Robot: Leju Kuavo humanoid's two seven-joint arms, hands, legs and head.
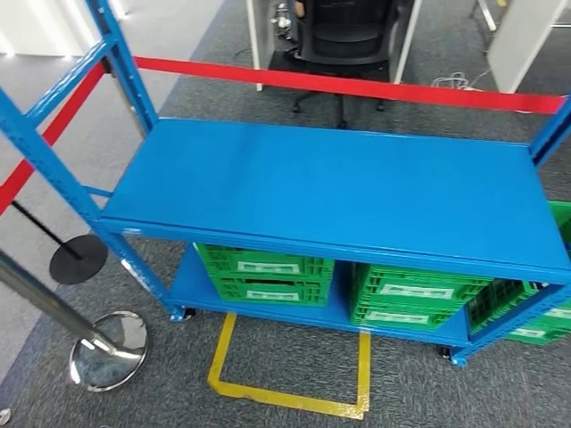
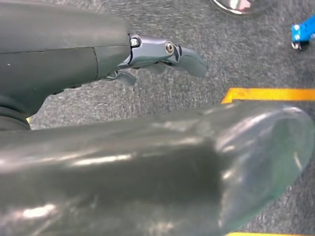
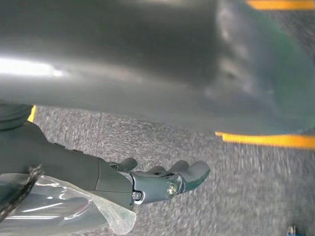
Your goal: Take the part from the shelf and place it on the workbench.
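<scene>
Ahead of the robot: one blue shelf [image 1: 336, 187], its upper deck bare, no part visible on it. Lower deck holds green crates [image 1: 269, 272]: two stacks of two, plus more at the right edge, partly hidden, count uncertain. One red barrier tape [image 1: 350, 86], two stanchion bases [image 1: 108, 348], one yellow floor outline [image 1: 289, 397]. Left hand [image 2: 163, 54] and right hand [image 3: 167, 179] hang over grey carpet, fingers loosely extended, grasping nothing.
</scene>
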